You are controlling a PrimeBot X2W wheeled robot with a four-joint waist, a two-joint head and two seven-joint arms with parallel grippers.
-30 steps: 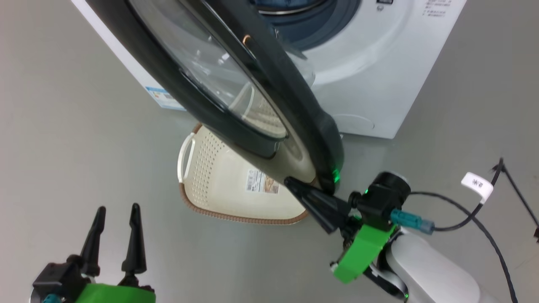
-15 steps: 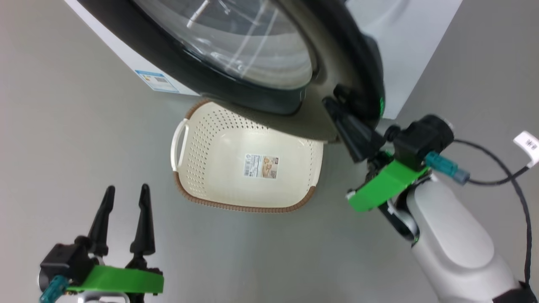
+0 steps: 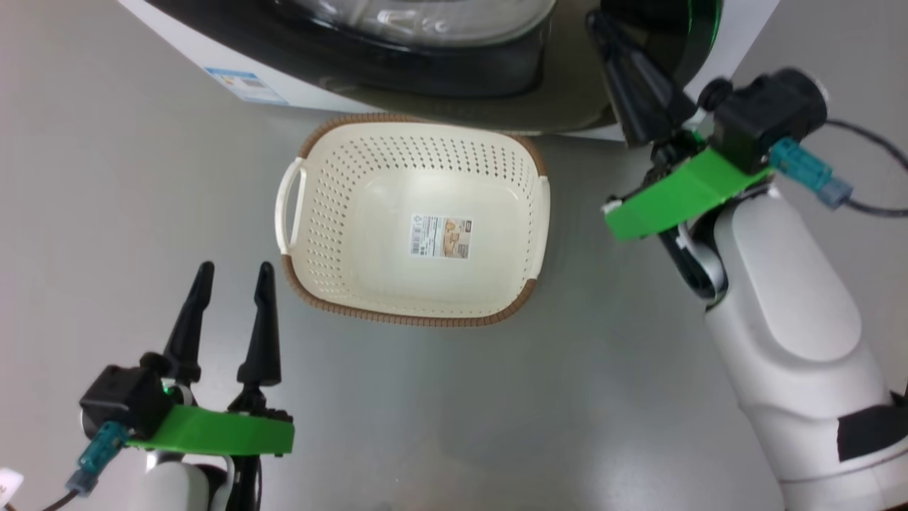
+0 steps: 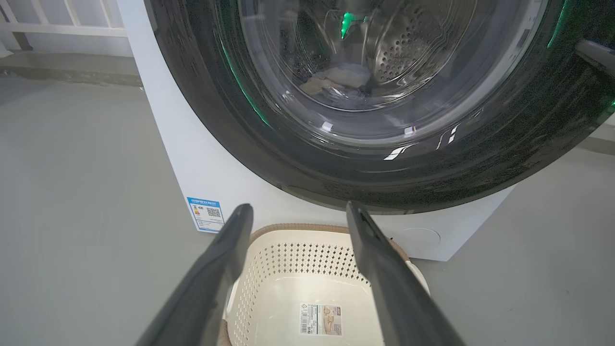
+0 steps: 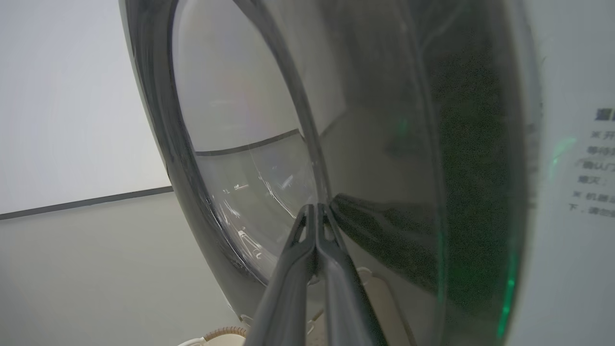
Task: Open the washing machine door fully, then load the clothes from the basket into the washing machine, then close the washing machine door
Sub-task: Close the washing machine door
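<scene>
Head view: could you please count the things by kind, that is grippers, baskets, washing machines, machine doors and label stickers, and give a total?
Grippers: 2 (left gripper, right gripper)
Baskets: 1 (basket)
Washing machines: 1 (washing machine)
Doors: 1 (washing machine door)
Label stickers: 2 (blue label sticker, basket floor sticker)
Total: 7

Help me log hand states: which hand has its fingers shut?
The right hand: its dark fingers are pressed together beside the glossy black round door rim; the left hand has them spread apart.
</scene>
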